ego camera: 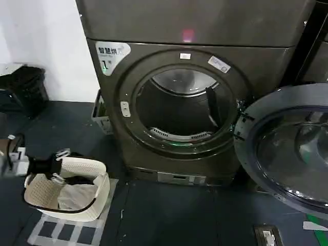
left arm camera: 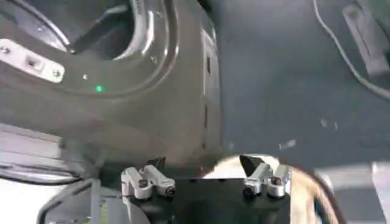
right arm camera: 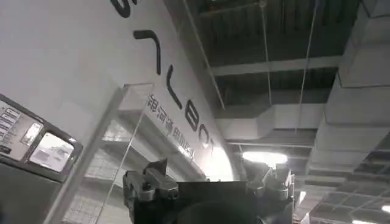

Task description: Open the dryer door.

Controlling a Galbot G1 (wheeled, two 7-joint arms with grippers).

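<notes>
The dryer door [ego camera: 279,100] stands swung wide open to the right of the bronze-grey machine marked "1" [ego camera: 106,65]. Its broad ring and tinted glass face me, and the round drum opening [ego camera: 179,107] is uncovered. Low on the left, well away from the door, my left gripper [ego camera: 57,165] hovers over the rim of a white laundry basket [ego camera: 97,197]. In the left wrist view this gripper [left arm camera: 204,165] is open with nothing between its fingertips, facing the machine's front [left arm camera: 122,91]. My right gripper [right arm camera: 213,169] points up at the ceiling, open and holding nothing.
The basket holds clothes and stands on taped floor marks [ego camera: 66,230]. A black bag [ego camera: 23,89] lies at the back left and a grey crate [ego camera: 100,115] sits beside the machine. A small device [ego camera: 267,236] lies on the floor. A neighbouring machine [ego camera: 318,56] stands to the right.
</notes>
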